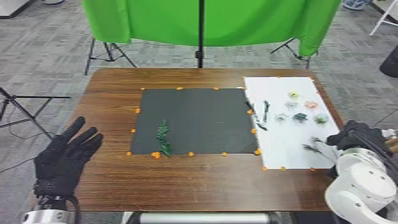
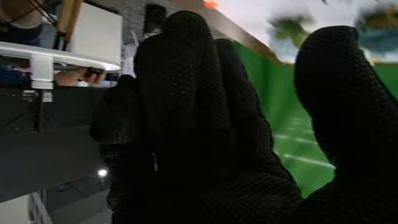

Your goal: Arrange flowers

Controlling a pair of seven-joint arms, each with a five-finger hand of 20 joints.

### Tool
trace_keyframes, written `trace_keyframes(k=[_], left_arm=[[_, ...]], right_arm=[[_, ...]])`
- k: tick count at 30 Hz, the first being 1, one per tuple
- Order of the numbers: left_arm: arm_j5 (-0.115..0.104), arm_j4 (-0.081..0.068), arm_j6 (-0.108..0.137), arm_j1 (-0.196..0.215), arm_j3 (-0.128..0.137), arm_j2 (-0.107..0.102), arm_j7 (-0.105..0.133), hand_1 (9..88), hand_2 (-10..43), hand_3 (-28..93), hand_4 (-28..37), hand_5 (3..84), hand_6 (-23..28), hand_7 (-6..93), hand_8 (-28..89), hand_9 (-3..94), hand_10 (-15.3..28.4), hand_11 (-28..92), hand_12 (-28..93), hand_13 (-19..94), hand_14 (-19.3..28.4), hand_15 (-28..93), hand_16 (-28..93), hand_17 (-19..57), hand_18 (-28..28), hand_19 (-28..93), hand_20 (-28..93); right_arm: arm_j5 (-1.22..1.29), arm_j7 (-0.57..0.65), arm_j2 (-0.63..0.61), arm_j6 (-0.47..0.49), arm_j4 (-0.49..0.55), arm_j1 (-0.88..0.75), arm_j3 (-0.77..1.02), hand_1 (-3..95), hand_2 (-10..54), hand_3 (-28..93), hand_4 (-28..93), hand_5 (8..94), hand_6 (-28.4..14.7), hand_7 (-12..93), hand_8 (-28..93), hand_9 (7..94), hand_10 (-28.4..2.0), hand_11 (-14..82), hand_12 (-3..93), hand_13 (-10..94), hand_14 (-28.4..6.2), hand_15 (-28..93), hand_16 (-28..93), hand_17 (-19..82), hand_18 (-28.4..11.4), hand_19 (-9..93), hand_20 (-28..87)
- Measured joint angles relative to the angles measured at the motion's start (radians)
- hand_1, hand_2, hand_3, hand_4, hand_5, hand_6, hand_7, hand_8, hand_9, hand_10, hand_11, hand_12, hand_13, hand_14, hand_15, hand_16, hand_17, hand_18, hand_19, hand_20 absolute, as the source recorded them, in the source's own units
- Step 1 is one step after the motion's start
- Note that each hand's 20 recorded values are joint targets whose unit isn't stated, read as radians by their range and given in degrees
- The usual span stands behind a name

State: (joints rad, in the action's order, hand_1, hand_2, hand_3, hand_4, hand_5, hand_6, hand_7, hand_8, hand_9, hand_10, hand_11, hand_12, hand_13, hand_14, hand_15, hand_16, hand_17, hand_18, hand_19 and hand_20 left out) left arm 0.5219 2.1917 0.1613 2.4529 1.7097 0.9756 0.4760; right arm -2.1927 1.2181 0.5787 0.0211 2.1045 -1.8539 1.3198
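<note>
Flowers (image 1: 311,105) lie beyond the open left hand (image 1: 64,157) at nine o'clock and open right hand (image 1: 357,136) at three, near the table's (image 1: 204,185) sides; wood borders the dark mat (image 1: 200,120), white paper (image 1: 280,142) carries them at two, green cloth (image 1: 151,22) hangs at twelve.

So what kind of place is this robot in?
Probably a robot lab or test room: a green cloth hangs behind the wooden table, thin black stands hold it up, and small flowers lie on a white sheet.

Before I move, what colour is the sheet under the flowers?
The sheet is white, clearest in head view.
</note>
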Motion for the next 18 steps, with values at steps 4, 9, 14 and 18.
trace_keyframes(k=[4, 9, 14, 18], left_arm=[[0.000, 0.001, 0.001, 0.000, 0.000, 0.000, 0.000, 17.9, 5.9, 81, -28.3, 38.4, 6.7, 10.3, -10, 35.5, 19.2, 20, 10, 24, 27.0, 42, -8, -10.8, 26.2, 52, 6], [0.001, 0.001, 0.001, -0.003, 0.001, 0.002, -0.006, 18.1, 5.8, 81, -28.3, 38.3, 6.7, 10.4, -10, 35.4, 19.2, 20, 10, 23, 27.0, 42, -8, -10.8, 26.2, 52, 6], [0.003, 0.001, 0.001, -0.007, 0.001, 0.011, -0.010, 18.4, 5.7, 81, -28.3, 38.3, 6.7, 10.4, -10, 35.4, 19.3, 20, 10, 24, 27.1, 42, -8, -10.8, 26.2, 52, 6], [0.003, 0.000, 0.001, -0.008, 0.000, 0.014, -0.010, 18.4, 5.6, 81, -28.3, 38.3, 6.8, 10.4, -10, 35.5, 19.3, 20, 10, 24, 27.0, 42, -8, -10.8, 26.2, 52, 6]], right_arm=[[0.016, 0.001, -0.007, 0.012, -0.016, -0.005, -0.004, 37.9, -9.1, 72, -23, 64.8, -5.4, 12, -11, 73.5, -17.4, 32.6, 16.4, 70, -14.3, 69, 14, 43, -23.3, 93, 27], [0.017, -0.001, -0.018, 0.041, -0.036, 0.011, -0.045, 39.5, -9.4, 72, -23, 67.2, -4.6, 13, -11, 74.3, -17.0, 32.9, 16.6, 71, -14.0, 69, 14, 43, -23.2, 93, 27], [0.023, -0.002, -0.018, 0.062, -0.053, 0.030, -0.077, 48.3, -9.5, 69, -27, 76.3, -3.3, 14, -2, 79.0, -14.4, 32.9, 18.3, 74, -12.0, 67, 15, 44, -22.4, 93, 28], [0.018, -0.001, -0.023, 0.062, -0.082, 0.073, -0.125, 54.6, -9.5, 67, -28, 85.1, -1.7, 16, 3, 86.9, -11.5, 33.8, 21.2, 79, -9.7, 66, 16, 48, -20.9, 93, 33]])
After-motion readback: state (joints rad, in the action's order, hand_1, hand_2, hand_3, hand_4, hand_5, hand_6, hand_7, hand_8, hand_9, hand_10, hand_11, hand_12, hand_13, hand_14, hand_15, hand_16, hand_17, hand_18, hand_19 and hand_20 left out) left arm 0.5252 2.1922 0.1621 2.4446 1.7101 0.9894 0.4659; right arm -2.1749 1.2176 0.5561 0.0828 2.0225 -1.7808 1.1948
